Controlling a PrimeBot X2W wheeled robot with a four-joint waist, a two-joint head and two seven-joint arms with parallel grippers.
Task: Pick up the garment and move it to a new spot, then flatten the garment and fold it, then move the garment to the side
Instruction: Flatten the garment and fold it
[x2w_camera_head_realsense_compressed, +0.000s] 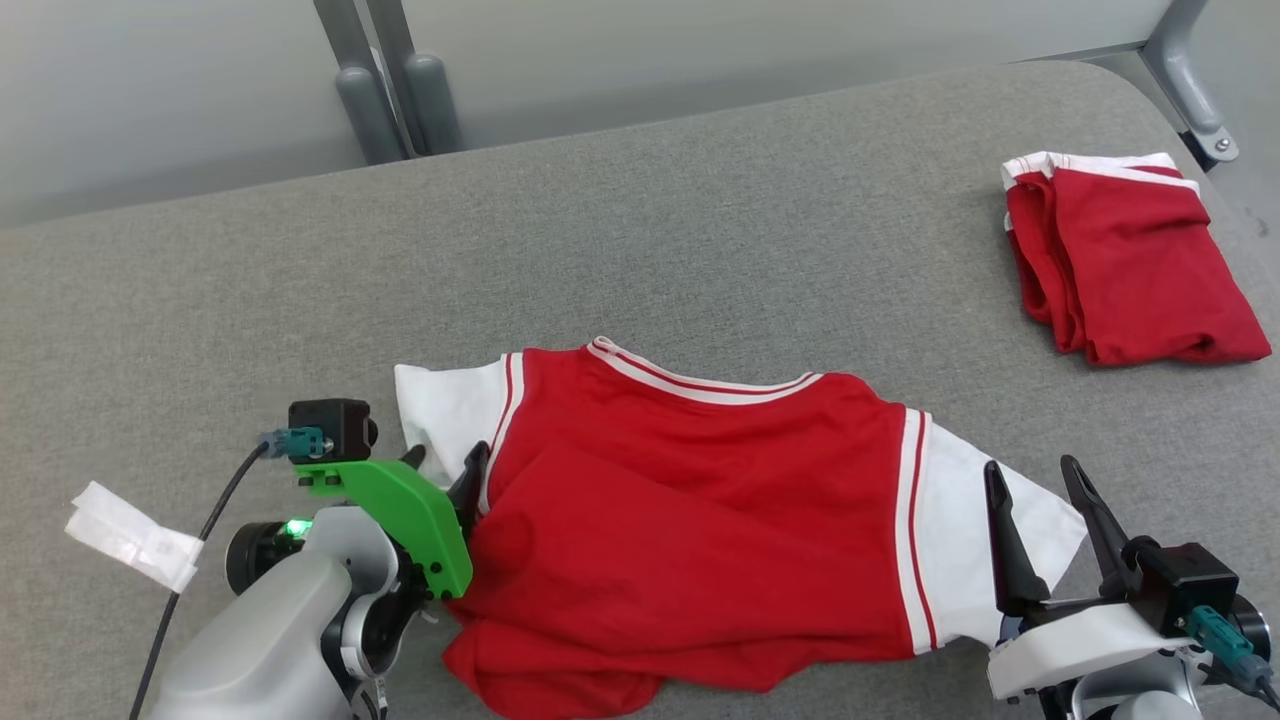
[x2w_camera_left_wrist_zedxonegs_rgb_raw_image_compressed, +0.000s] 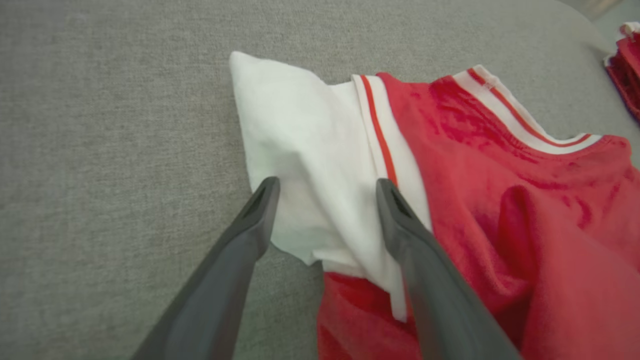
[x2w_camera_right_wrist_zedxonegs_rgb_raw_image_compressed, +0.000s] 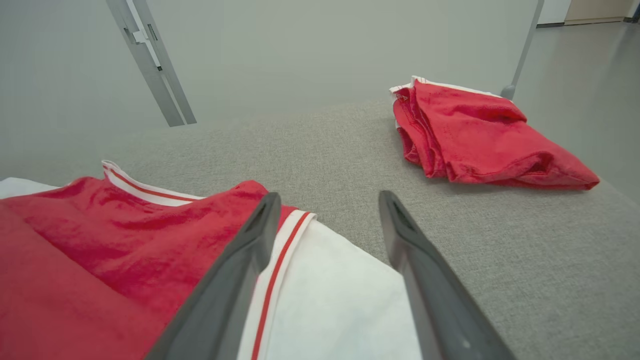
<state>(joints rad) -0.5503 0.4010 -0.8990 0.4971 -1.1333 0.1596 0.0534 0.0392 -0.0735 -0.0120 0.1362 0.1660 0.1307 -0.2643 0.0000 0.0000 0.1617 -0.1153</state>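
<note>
The garment (x2w_camera_head_realsense_compressed: 700, 520), a red shirt with white sleeves and a striped collar, lies spread and wrinkled on the grey table (x2w_camera_head_realsense_compressed: 700, 220). My left gripper (x2w_camera_head_realsense_compressed: 447, 455) is open at the shirt's left sleeve. In the left wrist view that gripper (x2w_camera_left_wrist_zedxonegs_rgb_raw_image_compressed: 327, 183) hangs over the white sleeve (x2w_camera_left_wrist_zedxonegs_rgb_raw_image_compressed: 295, 150), its fingers straddling the sleeve without pinching it. My right gripper (x2w_camera_head_realsense_compressed: 1031, 466) is open over the right sleeve. Seen from the right wrist, this gripper (x2w_camera_right_wrist_zedxonegs_rgb_raw_image_compressed: 328, 196) has one finger above the sleeve's striped seam (x2w_camera_right_wrist_zedxonegs_rgb_raw_image_compressed: 280, 260) and the other above bare table.
A second red garment (x2w_camera_head_realsense_compressed: 1130, 260), folded, lies at the table's far right near the edge. A scrap of white tape (x2w_camera_head_realsense_compressed: 130, 535) is stuck to the cable left of my left arm. Grey metal frame posts (x2w_camera_head_realsense_compressed: 390, 90) stand behind the table.
</note>
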